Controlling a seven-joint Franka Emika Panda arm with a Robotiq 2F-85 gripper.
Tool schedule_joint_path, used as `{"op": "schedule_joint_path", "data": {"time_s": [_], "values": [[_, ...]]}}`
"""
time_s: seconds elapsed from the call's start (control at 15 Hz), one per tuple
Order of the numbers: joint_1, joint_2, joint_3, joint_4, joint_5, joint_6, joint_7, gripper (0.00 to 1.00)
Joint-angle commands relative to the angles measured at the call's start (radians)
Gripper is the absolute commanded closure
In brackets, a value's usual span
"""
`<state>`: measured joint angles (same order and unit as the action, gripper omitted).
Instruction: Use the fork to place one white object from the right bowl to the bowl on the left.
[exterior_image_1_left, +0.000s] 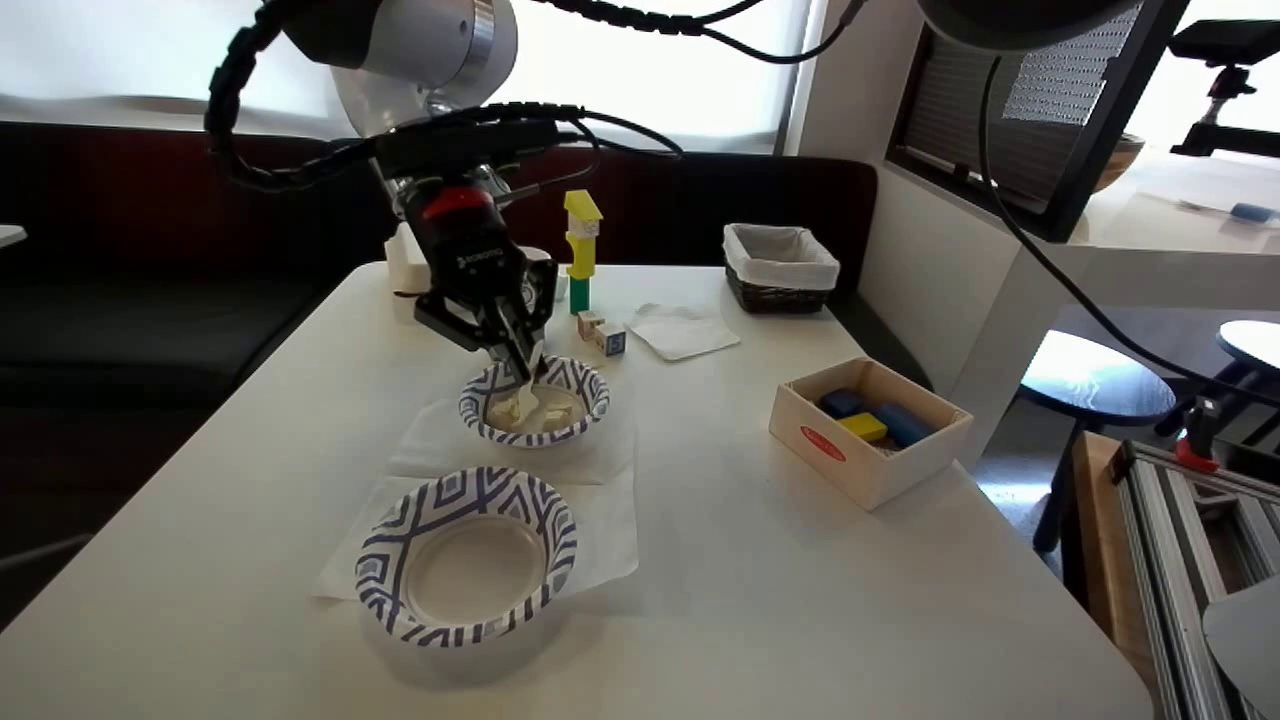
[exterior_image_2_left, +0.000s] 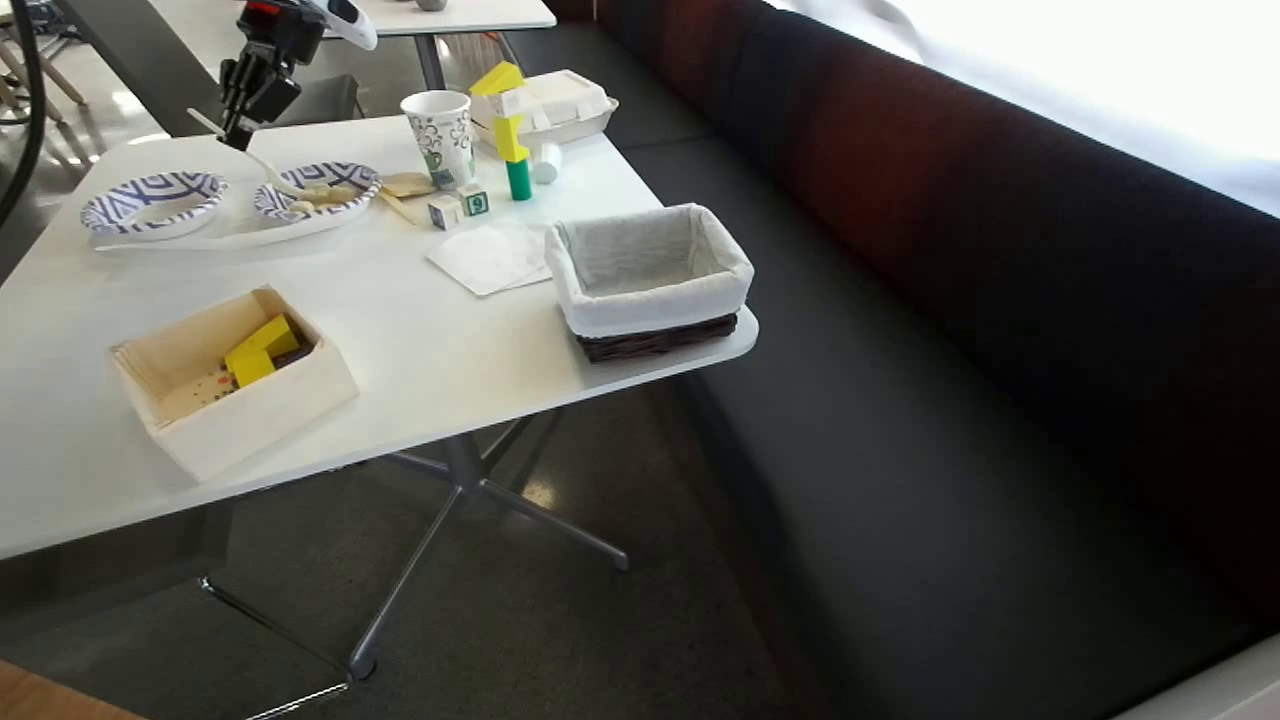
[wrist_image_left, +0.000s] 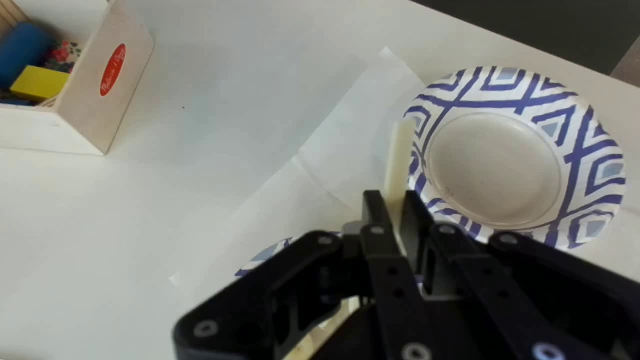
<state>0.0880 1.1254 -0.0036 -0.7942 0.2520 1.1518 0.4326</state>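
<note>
- White object: off-white lumps, several alike, in the right bowl, lower than the fingers.
- Fork: pale, slanting down from the fingertips, head in that bowl; touching a lump or not, can't tell.
- Gripper: fingers nearly together, pinching the fork's handle.
- Left bowl: wider-looking, patterned rim, past the fingertips in the wrist view.
- Wooden box with blocks, lined basket: well apart from the fingers.

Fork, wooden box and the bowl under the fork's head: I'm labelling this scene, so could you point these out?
Fork (wrist_image_left: 399, 165): wrist view, on its handle.
Wooden box (exterior_image_1_left: 850, 470): in an exterior view, on its red-labelled wall.
Bowl under the fork's head (exterior_image_1_left: 595, 397): in an exterior view, on its patterned rim.
</note>
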Motion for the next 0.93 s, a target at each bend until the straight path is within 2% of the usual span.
{"op": "schedule_joint_path", "data": {"time_s": [0.0,0.33,0.4,0.87], "values": [[0.0,-0.003,0.0,0.002,0.0,-0.003,0.001,0.88],[-0.001,-0.003,0.0,0.001,0.0,-0.003,0.001,0.88],[0.004,-0.012,-0.001,-0.011,-0.004,-0.005,-0.001,0.97],[0.013,-0.028,0.003,0.019,-0.011,-0.006,-0.012,0.97]]}}
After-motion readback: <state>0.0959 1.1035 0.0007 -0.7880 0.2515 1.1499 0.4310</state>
